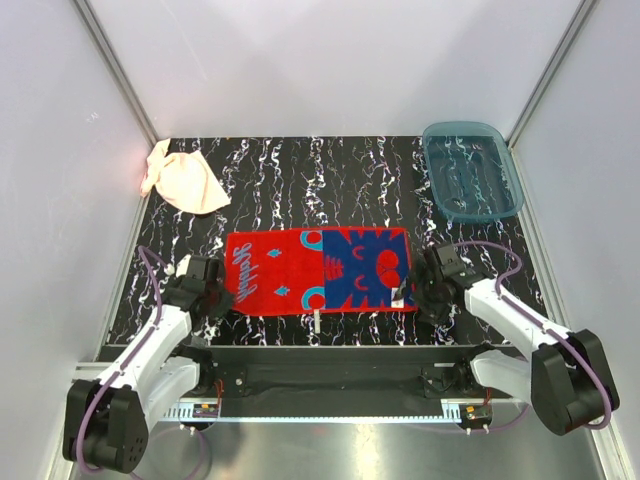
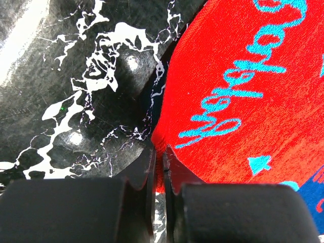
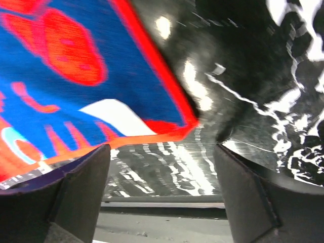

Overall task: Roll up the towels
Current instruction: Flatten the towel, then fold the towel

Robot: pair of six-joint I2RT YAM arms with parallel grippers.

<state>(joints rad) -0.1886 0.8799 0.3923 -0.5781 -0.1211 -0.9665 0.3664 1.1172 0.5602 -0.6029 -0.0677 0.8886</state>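
The blue towel with red pattern (image 1: 320,270) lies flat mid-table, its left half red with blue script. My left gripper (image 1: 222,297) is at its near-left corner. In the left wrist view my left gripper (image 2: 158,152) is shut on that red corner of the towel (image 2: 243,91). My right gripper (image 1: 410,292) is open beside the towel's near-right corner. In the right wrist view my right gripper (image 3: 161,152) is empty, with the towel (image 3: 76,76) to its upper left. The peach-pink towel (image 1: 185,180) lies crumpled at the far left.
A translucent blue plastic tray (image 1: 470,170) stands at the far right corner. White walls close in the black marbled table (image 1: 330,170) on three sides. A metal rail (image 1: 330,410) runs along the near edge between the arm bases.
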